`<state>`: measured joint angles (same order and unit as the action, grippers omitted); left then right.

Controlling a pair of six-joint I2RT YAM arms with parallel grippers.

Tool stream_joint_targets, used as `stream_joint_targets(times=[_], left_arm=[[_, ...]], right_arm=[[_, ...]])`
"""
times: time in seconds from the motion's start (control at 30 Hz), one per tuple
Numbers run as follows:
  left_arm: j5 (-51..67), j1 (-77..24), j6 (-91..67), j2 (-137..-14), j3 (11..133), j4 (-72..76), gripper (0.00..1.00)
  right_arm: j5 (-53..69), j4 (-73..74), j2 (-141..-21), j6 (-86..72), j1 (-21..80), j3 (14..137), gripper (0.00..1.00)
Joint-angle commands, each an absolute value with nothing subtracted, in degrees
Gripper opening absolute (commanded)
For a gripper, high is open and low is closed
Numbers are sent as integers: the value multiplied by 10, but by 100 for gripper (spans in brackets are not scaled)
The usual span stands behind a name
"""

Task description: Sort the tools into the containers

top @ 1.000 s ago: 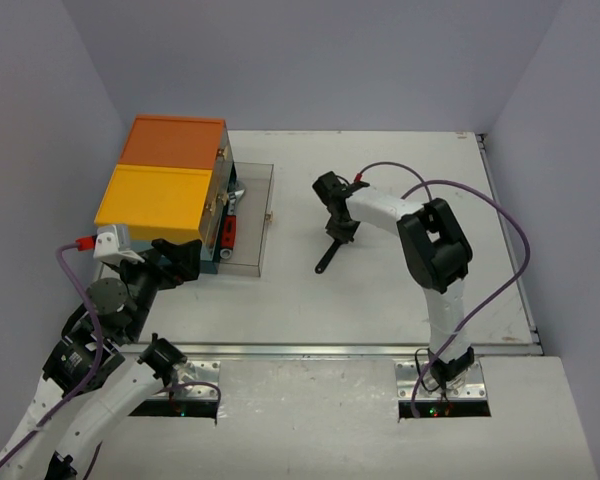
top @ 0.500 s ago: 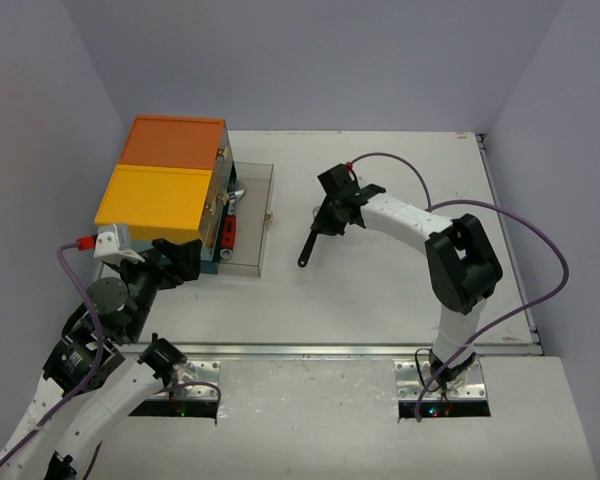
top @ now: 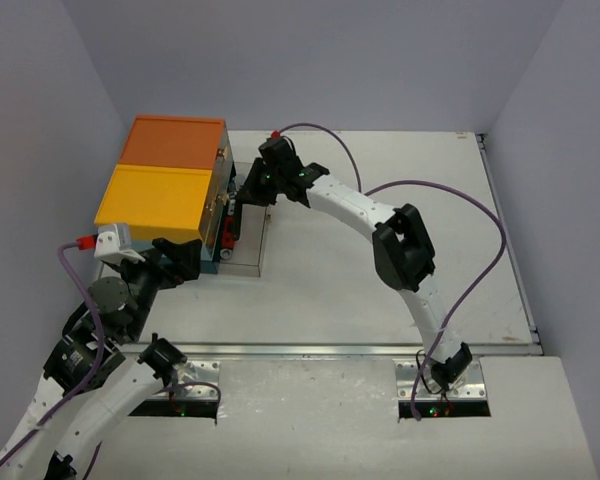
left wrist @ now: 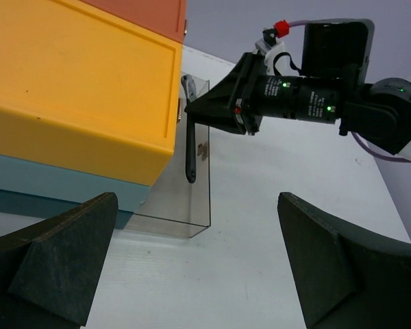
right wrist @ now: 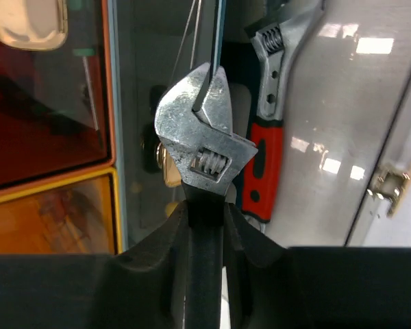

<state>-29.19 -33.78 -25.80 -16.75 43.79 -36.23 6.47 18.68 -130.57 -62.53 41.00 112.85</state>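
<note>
The adjustable wrench [right wrist: 202, 147] is pinched by the right tool [right wrist: 205, 223], whose 2 fingers are pressed onto the black handle just below the silver head. It hangs handle-down at the front of the containers [top: 170, 180], over the clear drawer [top: 260, 245] pulled out from the teal unit.

A change is noted. 1 second ago the wrench was carried over the open tabletop [top: 320, 300], well apart from the containers, and 0.5 seconds ago it was still apart from them. The right arm has since been swung across, so the wrench is now brought right up to the containers' face. Whether the handle's tip is already inside the drawer or just above its rim cannot be told for certain from the left wrist view.

1 red-handled wrench [right wrist: 267, 164] is seen lying in the same drawer. The left tool [top: 180, 258] is spread and empty, near the containers' nearest corner, with nothing touched.

The carrying stage is judged to be over. A lowering and a release into the drawer are judged to remain, with care needed so that the drawer's thin wall is not struck.
</note>
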Motion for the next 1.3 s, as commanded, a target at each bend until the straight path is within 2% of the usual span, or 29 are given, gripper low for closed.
stream_joint_targets(times=[0.0, 0.03, 0.13, 0.27, 0.37, 0.4, 0.47, 0.5, 0.53, 0.6, 0.67, 0.77, 0.97, 1.13, 1.27], left_arm=[[-296, -344, -258, -171, 438, -345, 100], [-295, -344, -258, -170, 438, -345, 100], [-295, -344, -258, -169, 438, -345, 100], [-295, -344, -258, -168, 438, -345, 100], [-295, -344, -258, -165, 438, -345, 100], [-296, -344, -258, -164, 438, -345, 100], [-294, -344, -258, -165, 437, -344, 100], [-294, -344, -258, -166, 437, -344, 100], [-292, -344, -257, -167, 437, -343, 100], [-291, -344, -256, -171, 437, -343, 100], [-289, -344, -256, -175, 438, -344, 100], [-292, -344, -256, -176, 438, -344, 100], [-296, -344, -258, -170, 437, -345, 100], [-289, -345, -256, -177, 438, -343, 100], [-287, -344, -254, -179, 438, -342, 100]], right_arm=[[78, 195, -1336, -653, 408, 1169, 49], [77, 194, -1337, -657, 408, 1165, 60], [67, 191, -1326, -654, 407, 1146, 67], [29, 199, -1265, -614, 400, 1099, 69], [-37, 209, -1187, -569, 393, 1000, 65], [-63, 210, -1179, -558, 392, 968, 60], [-127, 211, -1130, -523, 391, 895, 32], [-196, 215, -1115, -511, 390, 871, 13], [-224, 227, -1109, -504, 388, 859, 5], [-242, 232, -1119, -478, 382, 846, 0], [-202, 230, -1147, -461, 375, 863, 0], [-73, 179, -1240, -397, 362, 934, 4], [134, -43, -1315, -377, 357, 953, 9], [204, -199, -1344, -435, 357, 929, 10], [257, -209, -1419, -465, 357, 1014, 10]])
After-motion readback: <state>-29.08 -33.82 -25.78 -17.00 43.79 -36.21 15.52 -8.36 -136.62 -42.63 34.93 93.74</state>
